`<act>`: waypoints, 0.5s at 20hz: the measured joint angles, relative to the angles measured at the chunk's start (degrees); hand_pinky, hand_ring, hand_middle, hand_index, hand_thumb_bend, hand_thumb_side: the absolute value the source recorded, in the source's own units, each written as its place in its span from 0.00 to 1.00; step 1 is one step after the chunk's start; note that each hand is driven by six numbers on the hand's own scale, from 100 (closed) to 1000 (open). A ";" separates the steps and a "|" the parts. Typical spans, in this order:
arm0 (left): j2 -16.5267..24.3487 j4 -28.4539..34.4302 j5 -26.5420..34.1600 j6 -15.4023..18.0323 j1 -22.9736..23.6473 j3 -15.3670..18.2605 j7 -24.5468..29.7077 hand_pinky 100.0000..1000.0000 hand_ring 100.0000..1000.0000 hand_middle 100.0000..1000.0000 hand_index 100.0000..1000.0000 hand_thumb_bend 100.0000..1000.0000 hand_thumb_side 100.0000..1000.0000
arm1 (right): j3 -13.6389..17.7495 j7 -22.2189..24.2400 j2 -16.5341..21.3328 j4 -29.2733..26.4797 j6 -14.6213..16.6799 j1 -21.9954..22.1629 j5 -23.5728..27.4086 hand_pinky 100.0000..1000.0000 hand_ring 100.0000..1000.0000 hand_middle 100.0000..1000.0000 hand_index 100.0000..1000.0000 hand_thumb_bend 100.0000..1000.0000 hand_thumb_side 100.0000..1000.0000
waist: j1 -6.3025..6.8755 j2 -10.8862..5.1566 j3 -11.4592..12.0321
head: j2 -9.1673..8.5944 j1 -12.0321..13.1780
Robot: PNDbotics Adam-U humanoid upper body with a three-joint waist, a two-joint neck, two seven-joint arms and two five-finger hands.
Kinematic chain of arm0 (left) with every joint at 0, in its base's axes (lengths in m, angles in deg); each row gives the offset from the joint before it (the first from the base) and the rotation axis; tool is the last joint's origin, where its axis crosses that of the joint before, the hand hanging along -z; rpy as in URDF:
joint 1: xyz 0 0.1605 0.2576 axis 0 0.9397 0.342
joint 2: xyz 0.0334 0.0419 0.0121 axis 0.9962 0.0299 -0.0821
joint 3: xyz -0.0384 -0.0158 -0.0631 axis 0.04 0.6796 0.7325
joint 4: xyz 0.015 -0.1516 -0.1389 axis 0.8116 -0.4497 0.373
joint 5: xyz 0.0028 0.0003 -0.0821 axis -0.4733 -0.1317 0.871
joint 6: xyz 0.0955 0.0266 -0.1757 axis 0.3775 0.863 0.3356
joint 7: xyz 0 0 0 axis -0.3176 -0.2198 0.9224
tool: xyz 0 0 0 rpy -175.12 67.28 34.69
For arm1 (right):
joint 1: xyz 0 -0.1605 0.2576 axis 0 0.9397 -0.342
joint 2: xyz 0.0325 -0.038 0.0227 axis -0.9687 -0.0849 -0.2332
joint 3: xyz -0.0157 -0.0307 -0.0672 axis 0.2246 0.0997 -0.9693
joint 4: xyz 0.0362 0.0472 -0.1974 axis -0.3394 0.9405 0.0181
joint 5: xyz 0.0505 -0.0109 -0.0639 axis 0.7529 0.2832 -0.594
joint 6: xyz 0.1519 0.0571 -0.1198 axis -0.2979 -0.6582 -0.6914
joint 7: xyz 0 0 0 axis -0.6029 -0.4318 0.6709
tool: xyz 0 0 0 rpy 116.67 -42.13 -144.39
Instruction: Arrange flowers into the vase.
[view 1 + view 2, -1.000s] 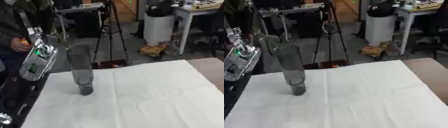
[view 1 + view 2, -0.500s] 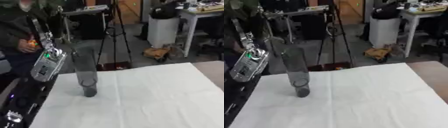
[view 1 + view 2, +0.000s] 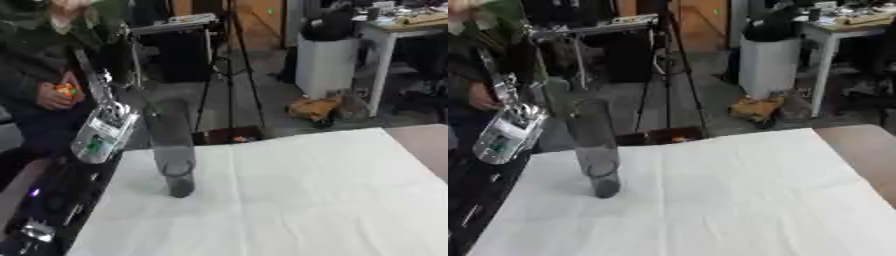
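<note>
A tall, clear grey glass vase [image 3: 171, 146] stands upright near the back left of the white cloth [image 3: 297, 200]. I see no flowers in it or on the cloth. My left arm rises beside the vase on its left. Its silver casing with a green light [image 3: 99, 134] is close to the vase wall, and a thin dark part reaches up above it. I cannot make out the left hand's shape. The right hand shows in neither view.
A black strip with silver parts [image 3: 44, 210] runs along the cloth's left edge. Bare brown tabletop [image 3: 427, 145] shows at the right. Beyond the far edge stand a tripod [image 3: 229, 75], a white bin [image 3: 325, 65] and a white table [image 3: 402, 30].
The whole picture has shifted, so the camera has moved. The vase stands where it was on the cloth, and the left arm is still beside it.
</note>
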 measured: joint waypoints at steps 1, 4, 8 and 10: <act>0.04 -0.47 0.34 0.00 0.00 0.15 0.00 0.00 0.00 0.00 0.03 0.00 0.36 | -0.01 0.00 -0.04 -0.06 -0.16 0.00 -0.02 0.00 0.16 0.03 0.30 0.34 0.62 | 0.02 0.00 -0.08 | -0.16 0.20; 0.07 -1.69 1.21 0.04 0.00 0.43 -0.03 0.00 0.00 0.00 0.03 0.00 0.36 | -0.02 0.01 -0.14 -0.28 -0.63 -0.01 -0.05 0.00 0.16 0.03 0.30 0.34 0.62 | 0.03 0.00 -0.24 | -0.40 0.50; 0.83 -3.14 1.94 0.06 0.02 0.61 -0.05 0.00 0.00 0.00 0.05 0.00 0.42 | -0.07 -0.05 -0.49 -0.62 -1.16 -0.03 -0.16 0.00 0.16 0.03 0.31 0.34 0.62 | 0.34 -0.05 -0.81 | -0.77 1.13; 1.07 -4.28 2.17 -0.03 -0.02 0.71 -0.08 0.00 0.00 0.00 0.05 0.00 0.44 | -0.08 -0.09 -0.52 -0.70 -1.45 -0.02 -0.30 0.00 0.16 0.03 0.31 0.35 0.62 | 0.51 -0.05 -1.09 | -0.97 1.48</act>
